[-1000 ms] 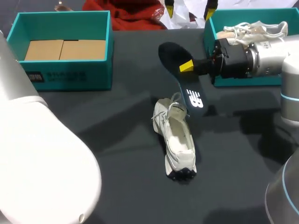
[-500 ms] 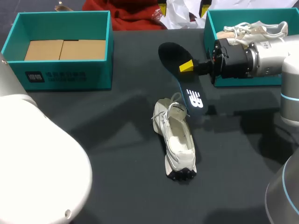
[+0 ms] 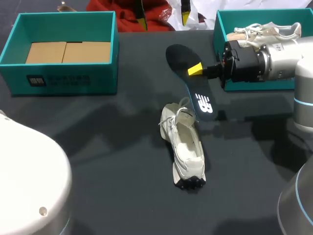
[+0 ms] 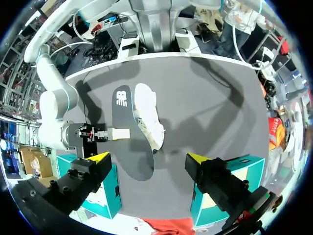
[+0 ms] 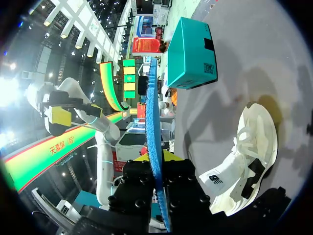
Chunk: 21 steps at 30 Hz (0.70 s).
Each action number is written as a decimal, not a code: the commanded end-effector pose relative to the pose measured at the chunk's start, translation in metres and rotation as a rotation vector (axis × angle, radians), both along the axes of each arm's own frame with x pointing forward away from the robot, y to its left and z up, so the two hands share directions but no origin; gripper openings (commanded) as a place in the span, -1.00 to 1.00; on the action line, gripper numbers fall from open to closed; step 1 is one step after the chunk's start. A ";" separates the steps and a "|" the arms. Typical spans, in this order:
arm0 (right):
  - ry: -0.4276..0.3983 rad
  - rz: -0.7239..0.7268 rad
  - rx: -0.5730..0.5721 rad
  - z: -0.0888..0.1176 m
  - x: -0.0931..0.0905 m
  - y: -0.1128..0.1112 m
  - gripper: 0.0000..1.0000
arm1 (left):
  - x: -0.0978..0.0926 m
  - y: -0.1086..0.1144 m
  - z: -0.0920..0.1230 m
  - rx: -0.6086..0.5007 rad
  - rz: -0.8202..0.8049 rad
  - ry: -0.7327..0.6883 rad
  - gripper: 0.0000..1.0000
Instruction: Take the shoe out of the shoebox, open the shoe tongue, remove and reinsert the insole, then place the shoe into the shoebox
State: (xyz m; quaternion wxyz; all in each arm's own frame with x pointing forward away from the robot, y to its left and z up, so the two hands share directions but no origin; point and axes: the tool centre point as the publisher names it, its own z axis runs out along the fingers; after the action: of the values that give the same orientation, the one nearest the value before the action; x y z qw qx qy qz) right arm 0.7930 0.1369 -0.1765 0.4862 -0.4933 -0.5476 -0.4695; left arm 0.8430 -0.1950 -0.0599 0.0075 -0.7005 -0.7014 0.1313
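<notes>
— While the right gripper [image 3: 196, 69] was clamped on the black foam insole with the blue underside [image 3: 182, 58], where did the shoe sit?
— White laced trainer [image 3: 186, 147] lay on the dark table [image 3: 112, 161], opening up, between the two boxes. Insole was held above it, logo end close by the laces; contact could not be told. Right wrist view: insole [image 5: 152, 142] edge-on, both fingers pressing it.
— Left gripper [image 4: 146, 159]?
— Fingers spread, nothing in them. It hovered high over the trainer [image 4: 149, 115] and the insole [image 4: 128, 142].
— Step in hand?
— Judged: insole out, reinsertion pending. Next move called for laying it flat and feeding it into the opening, the free gripper probably steadying the trainer. After that, back into a teal cardboard shoebox [image 3: 63, 73]; which one, unclear.
</notes>
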 end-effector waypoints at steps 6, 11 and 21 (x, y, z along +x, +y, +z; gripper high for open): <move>0.000 0.000 0.000 0.000 0.000 0.001 -1.00 | -0.005 0.010 -0.003 -0.439 0.087 -0.005 1.00; 0.000 0.000 0.000 0.000 0.000 0.001 -1.00 | -0.016 0.014 -0.010 -0.559 0.090 -0.060 1.00; 0.000 0.000 0.000 0.000 0.000 0.001 -1.00 | -0.025 0.029 -0.031 -0.803 0.188 -0.159 1.00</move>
State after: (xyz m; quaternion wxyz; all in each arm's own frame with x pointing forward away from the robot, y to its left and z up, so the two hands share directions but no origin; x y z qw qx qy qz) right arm 0.7929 0.1368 -0.1765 0.4861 -0.4934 -0.5477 -0.4694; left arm 0.8298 -0.1720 -0.0852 -0.1506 -0.6686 -0.6969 0.2113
